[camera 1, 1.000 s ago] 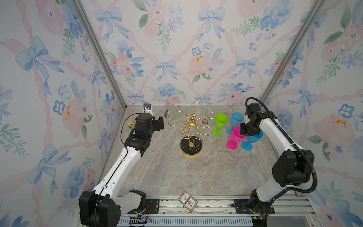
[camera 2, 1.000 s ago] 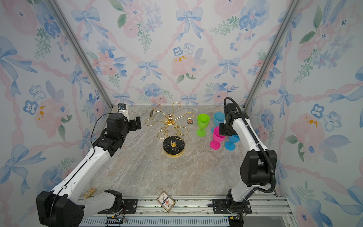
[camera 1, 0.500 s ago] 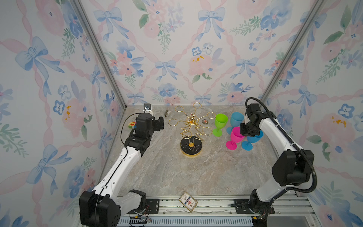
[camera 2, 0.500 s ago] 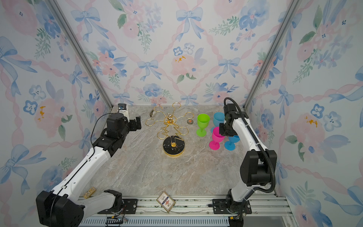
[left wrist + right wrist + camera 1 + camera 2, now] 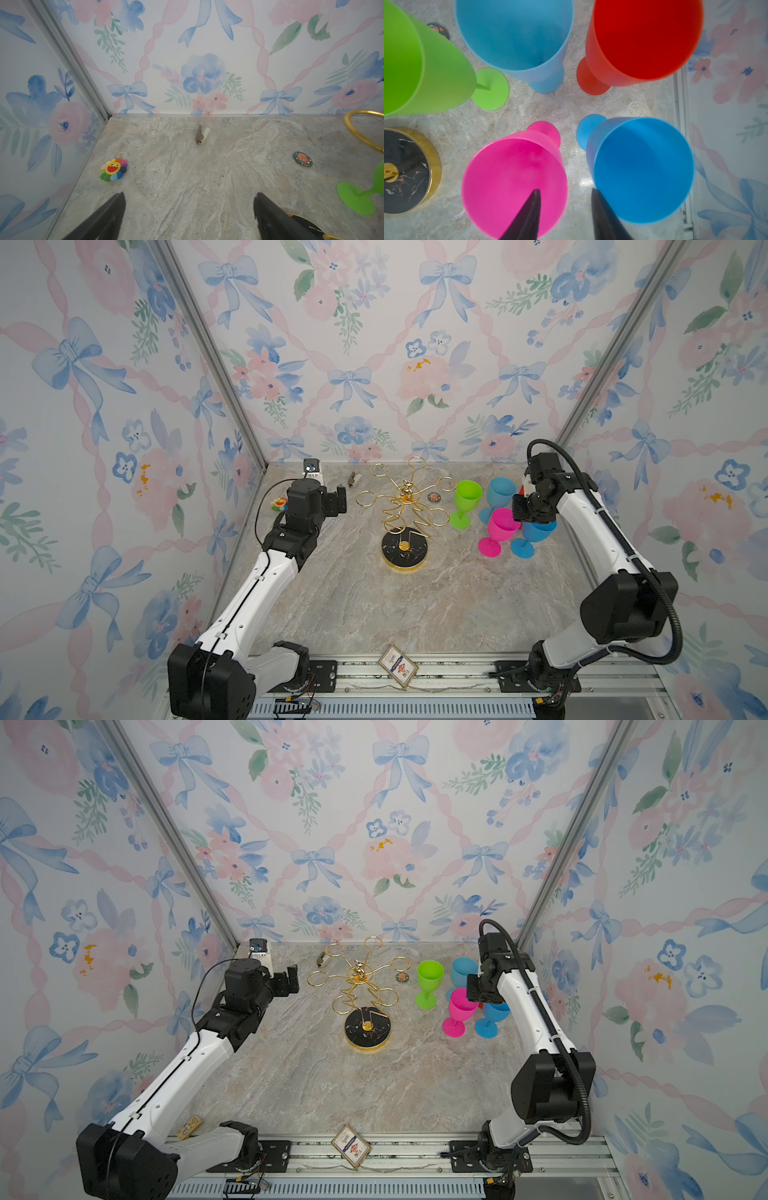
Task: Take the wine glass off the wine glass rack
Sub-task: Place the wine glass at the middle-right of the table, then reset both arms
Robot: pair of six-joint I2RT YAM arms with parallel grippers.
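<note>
Right pincer [image 5: 564, 189] hung parted, gripping nothing, one finger inside the hot-pink plastic wine glass [image 5: 512, 178] standing under it, the bright blue glass [image 5: 641, 168] just outside the other finger. The gold wire rack [image 5: 406, 491] on its black marble-look base stood bare, well apart. Left pincer [image 5: 189, 193] gaped wide, empty. A crooked lift could snag the pink rim and topple it into neighbours

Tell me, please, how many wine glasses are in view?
5, clustered upright beside the rack: green glass nearest it, light blue glass next, pink glass and darker blue glass under the right claw, red glass rearmost, mostly hidden by the right arm in both top views.
</note>
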